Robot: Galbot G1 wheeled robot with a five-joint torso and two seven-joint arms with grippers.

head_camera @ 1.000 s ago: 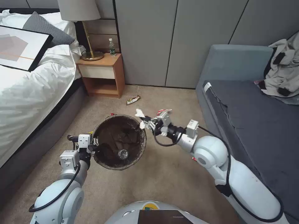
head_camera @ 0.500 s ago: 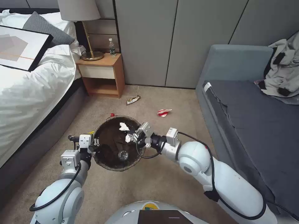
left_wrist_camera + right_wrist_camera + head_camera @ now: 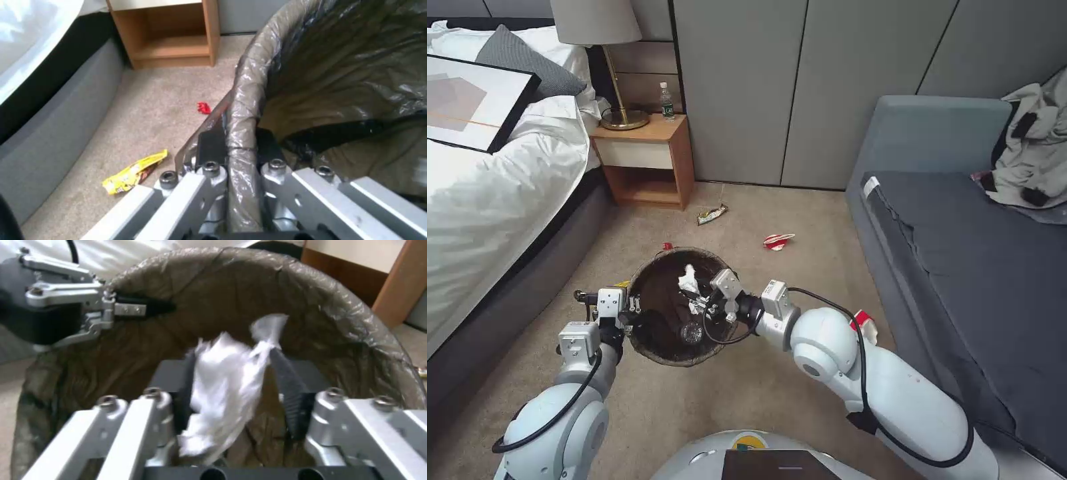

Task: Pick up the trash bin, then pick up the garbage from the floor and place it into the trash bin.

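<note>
The left gripper's fingers are clamped on the liner-wrapped rim of the trash bin, carrying it off the carpet so its mouth sits under the right gripper. That one's fingers stand spread, the crumpled white paper loose between them over the opening, seemingly mid-release. A yellow wrapper lies on the floor; I can read no lettering anywhere.

Bed with white duvet lay at 9 o'clock; framed picture and grey pillow rested on it. Wooden nightstand stood at 11 o'clock, carrying brass lamp. Grey sofa sat at 3 o'clock, crumpled clothing on its seat. Grey wall panels at 12 o'clock. Beige carpet covered floor.
</note>
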